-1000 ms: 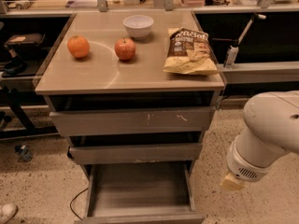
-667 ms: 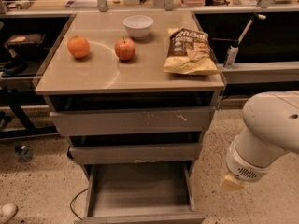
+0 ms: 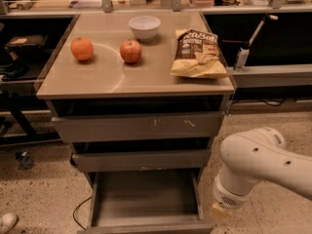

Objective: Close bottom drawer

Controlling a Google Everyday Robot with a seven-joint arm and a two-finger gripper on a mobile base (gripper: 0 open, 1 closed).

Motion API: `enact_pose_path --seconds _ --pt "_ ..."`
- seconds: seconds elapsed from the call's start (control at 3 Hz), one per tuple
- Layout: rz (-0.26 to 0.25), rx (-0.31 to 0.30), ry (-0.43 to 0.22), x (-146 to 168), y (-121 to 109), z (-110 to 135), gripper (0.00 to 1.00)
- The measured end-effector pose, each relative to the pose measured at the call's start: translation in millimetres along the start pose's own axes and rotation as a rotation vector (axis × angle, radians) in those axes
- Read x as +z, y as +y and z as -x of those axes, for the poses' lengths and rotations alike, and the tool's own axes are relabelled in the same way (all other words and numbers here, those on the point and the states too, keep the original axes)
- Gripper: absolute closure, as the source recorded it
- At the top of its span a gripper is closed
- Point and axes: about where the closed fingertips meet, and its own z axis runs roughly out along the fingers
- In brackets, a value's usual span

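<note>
The bottom drawer (image 3: 145, 197) stands pulled far out of the cabinet, its wood-grain tray showing bare and its flat front (image 3: 146, 227) at the lower edge of the view. Above it sit the mid-width drawer front (image 3: 141, 160) and the widest drawer front (image 3: 139, 126) with white scuffs, both slightly out. My white arm (image 3: 258, 165) reaches down to the right of the open drawer, its lowest visible joint (image 3: 225, 200) just beside the drawer's right wall. The gripper itself is in view near the bottom edge.
On the cabinet top (image 3: 97, 77) lie an orange (image 3: 82, 48), an apple (image 3: 130, 51), a white bowl (image 3: 144, 26) and a chip bag (image 3: 197, 54). Dark shelving flanks the cabinet on both sides. A cable (image 3: 78, 213) trails on the speckled floor at the left.
My arm has dropped lower and shifted left, closer to the open drawer's right side. The drawers have not moved.
</note>
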Motion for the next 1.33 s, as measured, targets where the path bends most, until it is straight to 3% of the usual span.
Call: enact_pose_path --seconds 0.33,0.67,1.0,1.33 --pt "0.032 0.021 0.018 49.5 -6.8 3.7 1.0" --pt "0.108 0.076 0.043 101.1 -5.8 2.5 1.0" --pt "0.108 0.076 0.043 101.2 -5.8 2.5 1.0" --pt "0.154 0.11 0.026 143.4 -5.2 3.6 1.0"
